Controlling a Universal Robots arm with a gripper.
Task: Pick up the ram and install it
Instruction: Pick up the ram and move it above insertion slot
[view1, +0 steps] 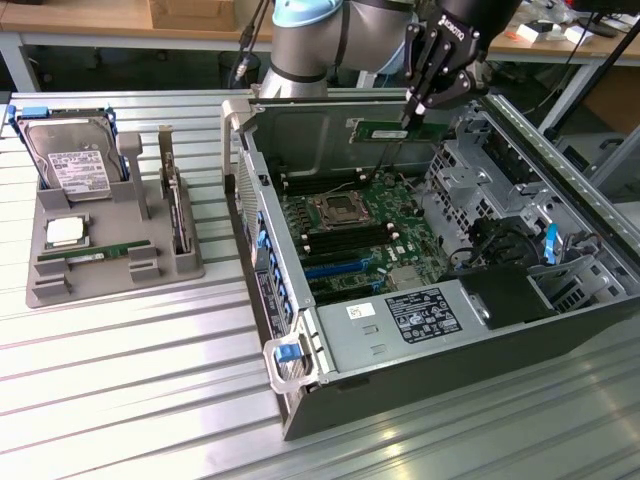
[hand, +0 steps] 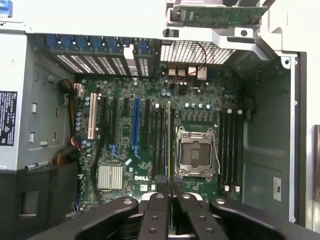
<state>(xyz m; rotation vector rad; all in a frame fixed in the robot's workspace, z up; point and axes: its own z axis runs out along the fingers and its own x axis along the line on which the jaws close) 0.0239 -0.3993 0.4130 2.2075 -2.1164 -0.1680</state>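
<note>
My gripper (view1: 412, 118) hangs over the far side of the open computer case (view1: 300, 400), shut on the ram (view1: 392, 130). The ram is a long green strip held level and lengthwise, above the motherboard (view1: 350, 215). In the wrist view the ram (hand: 169, 140) shows edge-on as a thin line running out from between my black fingertips (hand: 159, 186). It lies over the dark memory slots (hand: 161, 145) beside the empty processor socket (hand: 196, 152), and I cannot tell how high above them. More slots (hand: 230, 150) lie on the socket's other side.
On the exterior view's left a grey holder tray (view1: 40, 285) carries a hard drive (view1: 68, 160), a square silver processor chip (view1: 65, 232), a bracketed card (view1: 175, 205) and another green strip (view1: 95, 255). A power supply (view1: 420, 315) and drive cages (view1: 470, 170) crowd the case.
</note>
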